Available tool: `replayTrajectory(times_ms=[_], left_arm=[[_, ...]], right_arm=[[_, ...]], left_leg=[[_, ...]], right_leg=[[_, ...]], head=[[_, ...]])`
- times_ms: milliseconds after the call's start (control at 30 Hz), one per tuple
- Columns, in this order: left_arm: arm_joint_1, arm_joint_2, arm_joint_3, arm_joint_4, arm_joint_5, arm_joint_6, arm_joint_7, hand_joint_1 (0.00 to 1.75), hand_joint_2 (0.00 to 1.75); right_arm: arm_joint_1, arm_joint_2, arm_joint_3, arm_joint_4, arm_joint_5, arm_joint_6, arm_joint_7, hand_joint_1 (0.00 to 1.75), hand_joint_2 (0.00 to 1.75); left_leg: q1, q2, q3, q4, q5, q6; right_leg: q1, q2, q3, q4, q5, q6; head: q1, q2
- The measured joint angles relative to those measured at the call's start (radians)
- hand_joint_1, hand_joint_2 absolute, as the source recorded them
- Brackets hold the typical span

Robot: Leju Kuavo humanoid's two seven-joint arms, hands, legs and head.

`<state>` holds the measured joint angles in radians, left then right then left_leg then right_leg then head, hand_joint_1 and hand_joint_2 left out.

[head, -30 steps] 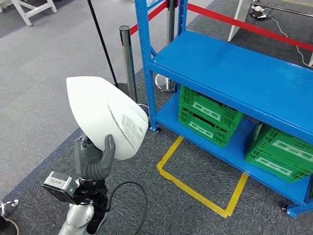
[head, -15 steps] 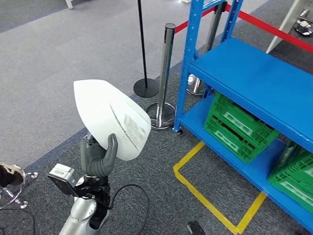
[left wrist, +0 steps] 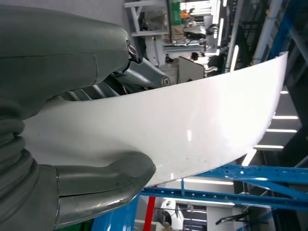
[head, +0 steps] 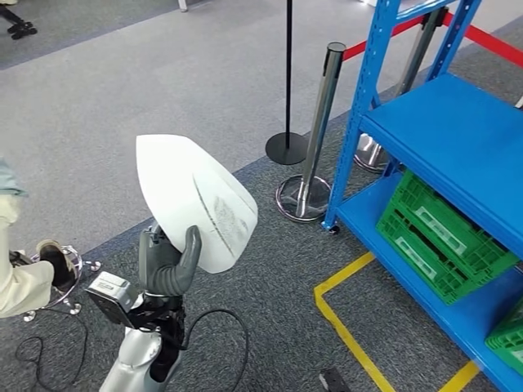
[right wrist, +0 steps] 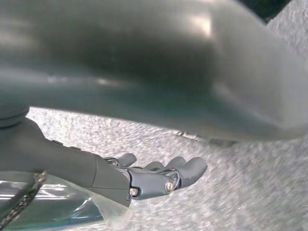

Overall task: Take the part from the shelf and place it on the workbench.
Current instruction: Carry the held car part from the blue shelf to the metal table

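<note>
Head view: the left hand [head: 165,263] grips the white part [head: 194,200] by its lower edge, thumb pressed on the near face and the other fingers behind, so the part stands raised in front of the body with its broad face turned toward the camera; judged, this keeps the thin shell clear of the floor and of the robot's legs while it is carried. The part is off the blue shelf [head: 444,139], which stands well apart to the right with green crates [head: 431,237] on its lower level; no bench is in view, so the placing step is judged not yet done. A grey scuff mark runs across the part's face; no lettering readable on it. White label strips on the crates are too small to read. Yellow floor tape [head: 346,318] marks a bay in front of the shelf; a chrome post [head: 318,122] carries a red barrier belt. A person's trouser leg and shoe show at the left edge. Left wrist view: the thumb [left wrist: 105,185] and the darker fingers [left wrist: 145,77] clamp the part's curved edge from both sides, firm contact. Right wrist view: the right hand [right wrist: 160,175] hangs over grey carpet, fingers loosely extended and slightly apart, holding nothing.
</note>
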<state>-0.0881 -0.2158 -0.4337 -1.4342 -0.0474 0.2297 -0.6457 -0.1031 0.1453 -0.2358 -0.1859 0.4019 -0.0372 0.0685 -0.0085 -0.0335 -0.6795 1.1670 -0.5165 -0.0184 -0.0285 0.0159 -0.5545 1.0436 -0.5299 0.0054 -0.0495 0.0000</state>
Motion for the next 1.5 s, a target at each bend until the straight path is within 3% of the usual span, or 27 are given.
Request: replayTrajectory(times_ms=[67, 133, 167, 233, 300, 367, 400, 467, 533, 600, 667, 733, 800, 833, 867, 900, 933, 967, 1033, 1100, 1133, 1200, 1267, 1333, 1400, 1433, 1500], left_arm=[[-0.008, -0.003, -0.001, 0.006, 0.011, -0.019, 0.001, 1.75, 1.75], [-0.015, -0.007, -0.003, 0.013, 0.019, -0.035, 0.001, 1.75, 1.75], [-0.021, -0.009, -0.007, 0.016, 0.02, -0.042, 0.001, 1.75, 1.75], [-0.044, -0.015, -0.024, 0.025, 0.02, -0.056, 0.002, 1.75, 1.75], [-0.07, -0.023, -0.044, 0.034, 0.02, -0.062, 0.002, 1.75, 1.75], [-0.083, -0.027, -0.054, 0.04, 0.02, -0.056, 0.001, 1.75, 1.75], [-0.083, -0.028, -0.055, 0.04, 0.019, -0.05, 0.001, 1.75, 1.75], [-0.085, -0.029, -0.056, 0.041, 0.02, -0.042, 0.0, 1.75, 1.75], [-0.087, -0.031, -0.058, 0.043, 0.02, -0.04, 0.0, 1.75, 1.75], [-0.087, -0.031, -0.06, 0.047, 0.017, -0.043, 0.001, 1.75, 1.75], [-0.086, -0.031, -0.062, 0.051, 0.012, -0.045, 0.001, 1.75, 1.75], [-0.086, -0.03, -0.064, 0.052, 0.008, -0.043, 0.001, 1.75, 1.75], [-0.085, -0.029, -0.065, 0.053, 0.004, -0.038, 0.004, 1.75, 1.75], [-0.083, -0.027, -0.065, 0.053, 0.002, -0.035, 0.006, 1.75, 1.75], [-0.079, -0.026, -0.065, 0.054, 0.0, -0.031, 0.007, 1.75, 1.75], [-0.075, -0.024, -0.065, 0.054, -0.002, -0.027, 0.007, 1.75, 1.75], [-0.071, -0.023, -0.065, 0.054, -0.004, -0.023, 0.006, 1.75, 1.75], [-0.068, -0.022, -0.065, 0.054, -0.005, -0.019, 0.006, 1.75, 1.75], [-0.063, -0.02, -0.065, 0.053, -0.01, -0.01, 0.008, 1.75, 1.75], [-0.047, -0.017, -0.065, 0.052, -0.021, 0.003, 0.013, 1.75, 1.75], [-0.037, -0.015, -0.065, 0.052, -0.026, 0.01, 0.014, 1.75, 1.75], [-0.021, -0.012, -0.065, 0.05, -0.036, 0.024, 0.016, 1.75, 1.75], [-0.013, -0.01, -0.065, 0.043, -0.044, 0.036, 0.02, 1.75, 1.75], [-0.006, -0.008, -0.065, 0.035, -0.045, 0.039, 0.029, 1.75, 1.75], [0.007, -0.006, -0.064, 0.025, -0.039, 0.034, 0.037, 1.75, 1.75], [0.013, -0.004, -0.064, 0.02, -0.037, 0.031, 0.038, 1.75, 1.75], [0.019, -0.004, -0.064, 0.011, -0.039, 0.028, 0.039, 1.75, 1.75]], right_arm=[[-0.008, -0.003, -0.009, 0.0, -0.006, -0.02, 0.0, 0.0, 0.0], [-0.018, -0.008, -0.016, -0.001, -0.01, -0.031, 0.002, 0.0, 0.0], [-0.024, -0.009, -0.019, -0.002, -0.014, -0.032, 0.005, 0.0, 0.0], [-0.037, -0.01, -0.029, -0.003, -0.028, -0.03, 0.013, 0.0, 0.0], [-0.047, -0.01, -0.05, -0.004, -0.069, -0.026, 0.01, 0.0, 0.0], [-0.054, -0.008, -0.089, -0.006, -0.141, -0.032, -0.02, 0.0, 0.0], [-0.058, -0.006, -0.114, -0.009, -0.173, -0.043, -0.039, 0.0, 0.0], [-0.067, -0.002, -0.161, -0.013, -0.203, -0.07, -0.065, 0.0, 0.0], [-0.071, -0.002, -0.191, -0.013, -0.203, -0.086, -0.071, 0.0, 0.0], [-0.069, -0.003, -0.204, -0.013, -0.175, -0.09, -0.07, 0.0, 0.0], [-0.067, -0.006, -0.204, -0.013, -0.126, -0.084, -0.071, 0.0, 0.0], [-0.065, -0.007, -0.2, -0.013, -0.097, -0.067, -0.08, 0.0, 0.0], [-0.055, -0.008, -0.196, -0.013, -0.085, -0.048, -0.088, 0.0, 0.0], [-0.047, -0.008, -0.194, -0.012, -0.077, -0.037, -0.089, 0.0, 0.0], [-0.039, -0.008, -0.19, -0.012, -0.065, -0.025, -0.09, 0.0, 0.0], [-0.032, -0.01, -0.184, -0.012, -0.052, -0.011, -0.09, 0.0, 0.0], [-0.024, -0.011, -0.178, -0.012, -0.038, 0.004, -0.09, 0.0, 0.0], [-0.018, -0.012, -0.17, -0.012, -0.024, 0.018, -0.091, 0.0, 0.0], [-0.004, -0.016, -0.154, -0.012, 0.003, 0.035, -0.095, 0.0, 0.0], [0.01, -0.022, -0.139, -0.012, 0.027, 0.046, -0.103, 0.0, 0.0], [0.015, -0.025, -0.132, -0.012, 0.038, 0.051, -0.107, 0.0, 0.0], [0.02, -0.029, -0.118, -0.012, 0.059, 0.062, -0.115, 0.0, 0.0], [0.024, -0.031, -0.103, -0.012, 0.076, 0.074, -0.117, 0.0, 0.0], [0.028, -0.032, -0.089, -0.012, 0.092, 0.084, -0.118, 0.0, 0.0], [0.031, -0.033, -0.075, -0.012, 0.108, 0.093, -0.121, 0.0, 0.0], [0.033, -0.035, -0.069, -0.012, 0.115, 0.096, -0.125, 0.0, 0.0], [0.036, -0.039, -0.057, -0.012, 0.126, 0.101, -0.133, 0.0, 0.0]], left_leg=[[0.006, 0.024, -0.064, 0.122, -0.039, -0.006], [0.008, 0.029, -0.077, 0.137, -0.015, -0.003], [0.006, 0.036, -0.055, 0.088, 0.022, 0.004], [-0.008, 0.079, 0.006, -0.043, 0.084, 0.024], [-0.026, 0.117, 0.039, -0.116, 0.093, 0.042], [-0.03, 0.102, 0.046, -0.135, 0.087, 0.051], [-0.027, 0.089, 0.053, -0.145, 0.09, 0.053], [-0.019, 0.063, 0.067, -0.166, 0.098, 0.059], [-0.015, 0.037, 0.071, -0.172, 0.099, 0.065], [-0.013, 0.004, 0.071, -0.171, 0.098, 0.067], [-0.007, -0.029, 0.072, -0.164, 0.094, 0.061], [-0.001, -0.056, 0.067, -0.142, 0.081, 0.045], [0.002, -0.08, 0.053, -0.118, 0.071, 0.031], [0.003, -0.092, 0.047, -0.111, 0.071, 0.027], [0.005, -0.102, 0.043, -0.11, 0.071, 0.026], [0.005, -0.1, 0.041, -0.108, 0.07, 0.023], [0.004, -0.082, 0.036, -0.098, 0.064, 0.02], [0.003, -0.054, 0.023, -0.07, 0.049, 0.015], [0.004, 0.006, -0.029, 0.041, 0.0, 0.007], [0.006, 0.024, -0.086, 0.149, -0.032, 0.007], [0.005, 0.026, -0.094, 0.162, -0.024, 0.01], [-0.001, 0.039, -0.058, 0.08, 0.039, 0.025], [-0.02, 0.086, 0.0, -0.038, 0.088, 0.043], [-0.036, 0.113, 0.026, -0.096, 0.087, 0.055], [-0.036, 0.091, 0.035, -0.121, 0.084, 0.061], [-0.033, 0.077, 0.043, -0.133, 0.087, 0.062], [-0.024, 0.05, 0.06, -0.152, 0.092, 0.068]], right_leg=[[0.003, -0.031, 0.005, 0.0, -0.006, -0.005], [0.006, -0.058, 0.011, 0.0, -0.012, -0.006], [0.008, -0.071, 0.016, 0.0, -0.015, -0.005], [0.012, -0.094, 0.025, -0.002, -0.022, -0.001], [0.015, -0.119, 0.03, -0.006, -0.027, 0.006], [0.018, -0.145, 0.038, -0.015, -0.031, 0.013], [0.017, -0.139, 0.041, -0.016, -0.036, 0.017], [0.016, -0.085, 0.023, 0.03, -0.066, 0.022], [0.014, -0.027, -0.043, 0.15, -0.115, 0.024], [0.011, -0.016, -0.108, 0.242, -0.131, 0.031], [0.004, -0.012, -0.112, 0.204, -0.074, 0.042], [-0.01, 0.024, -0.069, 0.087, -0.004, 0.056], [-0.016, 0.06, -0.038, 0.027, 0.01, 0.055], [-0.015, 0.065, -0.033, 0.025, 0.003, 0.049], [-0.014, 0.053, -0.031, 0.027, 0.002, 0.04], [-0.013, 0.042, -0.028, 0.026, 0.002, 0.034], [-0.012, 0.031, -0.025, 0.025, 0.002, 0.028], [-0.012, 0.019, -0.021, 0.024, 0.001, 0.022], [-0.007, -0.008, -0.013, 0.022, -0.005, 0.013], [-0.001, -0.039, -0.005, 0.022, -0.014, 0.008], [0.001, -0.053, 0.0, 0.022, -0.019, 0.007], [0.003, -0.077, 0.012, 0.02, -0.028, 0.007], [0.006, -0.099, 0.025, 0.015, -0.037, 0.01], [0.009, -0.123, 0.032, 0.007, -0.042, 0.015], [0.01, -0.147, 0.039, -0.004, -0.047, 0.022], [0.009, -0.137, 0.041, -0.002, -0.053, 0.024], [0.008, -0.079, 0.014, 0.059, -0.086, 0.027]], head=[[-0.002, 0.0], [-0.002, 0.0], [-0.002, 0.0], [-0.002, 0.0], [-0.002, 0.0], [-0.004, 0.0], [-0.002, 0.0], [-0.001, 0.0], [0.001, 0.0], [0.003, 0.0], [0.003, 0.0], [0.006, 0.0], [0.009, 0.0], [0.01, 0.0], [0.009, 0.0], [0.007, 0.0], [0.004, 0.0], [0.0, 0.0], [-0.008, 0.0], [-0.009, 0.0], [-0.009, 0.0], [-0.009, 0.0], [-0.009, 0.0], [-0.01, 0.0], [-0.012, 0.0], [-0.012, 0.0], [-0.008, 0.0]])
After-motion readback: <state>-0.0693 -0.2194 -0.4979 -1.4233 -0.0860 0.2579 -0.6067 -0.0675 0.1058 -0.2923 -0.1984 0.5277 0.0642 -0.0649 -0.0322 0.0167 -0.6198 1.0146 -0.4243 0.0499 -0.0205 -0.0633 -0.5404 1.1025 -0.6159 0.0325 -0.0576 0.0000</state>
